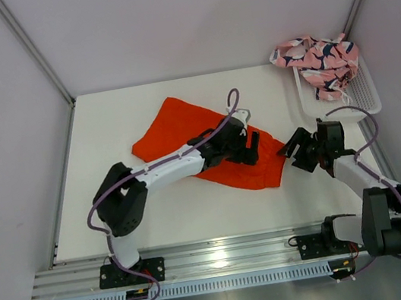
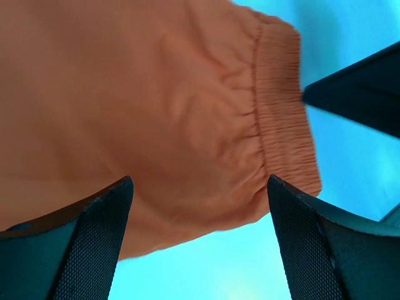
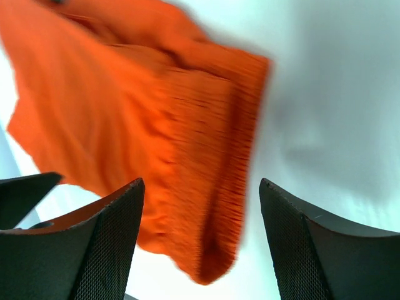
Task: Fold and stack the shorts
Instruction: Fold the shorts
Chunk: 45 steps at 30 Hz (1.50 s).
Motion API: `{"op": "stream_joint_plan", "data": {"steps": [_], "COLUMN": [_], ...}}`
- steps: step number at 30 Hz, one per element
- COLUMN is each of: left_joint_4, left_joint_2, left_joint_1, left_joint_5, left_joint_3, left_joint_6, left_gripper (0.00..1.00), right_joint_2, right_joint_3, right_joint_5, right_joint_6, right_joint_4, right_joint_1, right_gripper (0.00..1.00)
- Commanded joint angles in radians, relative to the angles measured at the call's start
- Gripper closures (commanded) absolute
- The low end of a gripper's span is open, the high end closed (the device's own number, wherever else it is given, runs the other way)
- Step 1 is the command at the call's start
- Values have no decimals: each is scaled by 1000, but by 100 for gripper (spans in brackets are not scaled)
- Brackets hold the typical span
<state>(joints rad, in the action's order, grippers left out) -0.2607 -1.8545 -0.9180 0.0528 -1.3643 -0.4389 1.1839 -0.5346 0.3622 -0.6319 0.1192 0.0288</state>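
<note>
The plain orange shorts (image 1: 181, 126) lie spread on the white table, waistband toward the right. My left gripper (image 1: 253, 149) is open above their right part; in the left wrist view the orange shorts (image 2: 156, 106) and their elastic waistband (image 2: 281, 112) lie beyond the spread fingers (image 2: 94, 244). My right gripper (image 1: 296, 155) is open just right of the waistband corner; the right wrist view shows the orange shorts (image 3: 144, 125) between and beyond its fingers (image 3: 112, 244). The pink fish-print shorts (image 1: 316, 61) lie bunched on the white mesh basket (image 1: 357, 97) at the back right.
Grey walls with metal corner posts (image 1: 33, 47) enclose the table. The arms' aluminium mounting rail (image 1: 226, 257) runs along the near edge. Bare table (image 1: 103, 120) shows left of the orange shorts.
</note>
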Motion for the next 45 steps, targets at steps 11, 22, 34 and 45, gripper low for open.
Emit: {"op": "stream_joint_plan", "data": {"steps": [11, 22, 34, 45], "left_joint_4": [-15, 21, 0, 54], "left_joint_2": [-216, -242, -302, -288], "left_joint_1": [-91, -166, -188, -188], "left_joint_5": [-1, 191, 277, 222], "left_joint_3": [-179, -81, -110, -82], "left_joint_6": [17, -37, -66, -61], "left_gripper": [36, 55, 56, 55], "right_joint_2": [201, 252, 111, 123], "right_joint_3": [35, 45, 130, 144], "right_joint_5": [106, 129, 121, 121], "right_joint_6": [21, 9, -3, -31], "right_joint_4": [-171, -210, -125, -108], "right_joint_1": [65, 63, 49, 11], "right_gripper": [25, 26, 26, 25]}}
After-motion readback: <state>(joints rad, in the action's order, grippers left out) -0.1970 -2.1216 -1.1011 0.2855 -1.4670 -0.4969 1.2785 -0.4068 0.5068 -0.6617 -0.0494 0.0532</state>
